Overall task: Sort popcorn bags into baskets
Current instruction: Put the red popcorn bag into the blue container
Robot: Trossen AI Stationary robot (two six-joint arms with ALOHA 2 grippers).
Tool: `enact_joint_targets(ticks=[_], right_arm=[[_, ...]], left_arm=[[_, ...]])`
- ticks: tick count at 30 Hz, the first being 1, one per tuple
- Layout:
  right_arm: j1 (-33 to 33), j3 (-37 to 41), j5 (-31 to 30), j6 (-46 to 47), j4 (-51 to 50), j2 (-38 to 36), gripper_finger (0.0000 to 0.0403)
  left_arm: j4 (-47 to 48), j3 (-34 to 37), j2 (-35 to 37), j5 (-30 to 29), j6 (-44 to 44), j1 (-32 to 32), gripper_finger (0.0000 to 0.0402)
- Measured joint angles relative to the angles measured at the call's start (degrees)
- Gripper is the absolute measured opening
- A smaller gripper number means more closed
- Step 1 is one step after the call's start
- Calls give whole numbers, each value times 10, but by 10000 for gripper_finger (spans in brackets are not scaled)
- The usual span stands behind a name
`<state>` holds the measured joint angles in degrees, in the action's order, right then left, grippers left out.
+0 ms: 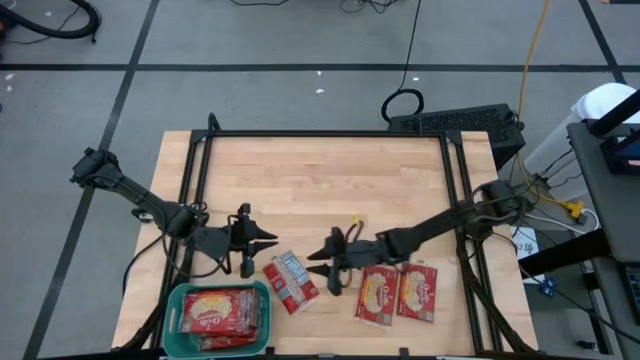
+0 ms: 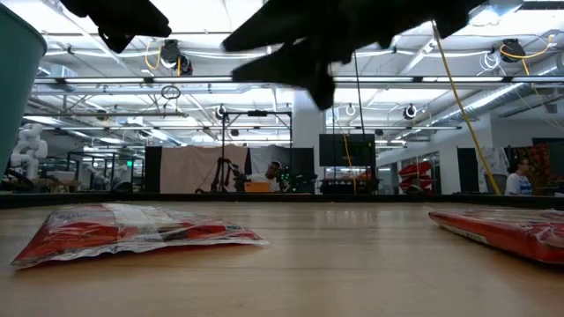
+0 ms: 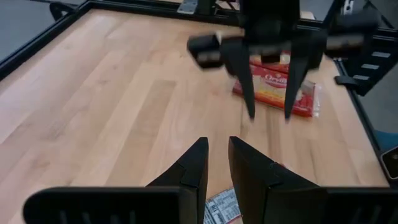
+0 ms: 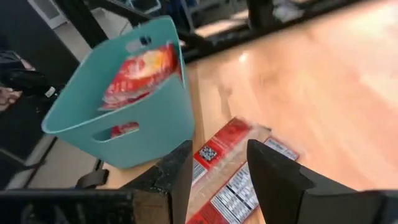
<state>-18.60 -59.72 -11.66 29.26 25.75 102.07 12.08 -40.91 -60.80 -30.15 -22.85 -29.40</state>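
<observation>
A teal basket stands at the table's near edge, left of centre, with several red popcorn bags inside. One popcorn bag lies flat on the wood just right of the basket, its white label side up. Two more bags lie flat side by side farther right. My right gripper hangs open above the right part of the lone bag, touching nothing. My left gripper hovers beyond the basket, open by a narrow gap and empty.
A dark metal frame runs along the table's far and side edges. Bare wood covers the far half of the table. The two grippers point at each other, a short way apart, with the lone bag below between them.
</observation>
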Motion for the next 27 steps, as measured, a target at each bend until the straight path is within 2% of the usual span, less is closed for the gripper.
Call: enact_joint_targets(ticks=[3, 8, 15, 21, 27], right_arm=[[13, -48, 39, 4, -39, 48, 144], [17, -135, 91, -17, -161, 116, 144], [-9, -148, 117, -24, -203, 142, 144], [-37, -138, 68, -38, -202, 142, 150], [-51, -137, -23, -65, -189, 169, 216]], left_arm=[[1, 0, 0, 0, 0, 3, 65], [3, 0, 0, 0, -2, 2, 65], [3, 0, 0, 0, -2, 2, 65], [2, 0, 0, 0, -2, 2, 65], [1, 0, 0, 0, 0, 2, 65]])
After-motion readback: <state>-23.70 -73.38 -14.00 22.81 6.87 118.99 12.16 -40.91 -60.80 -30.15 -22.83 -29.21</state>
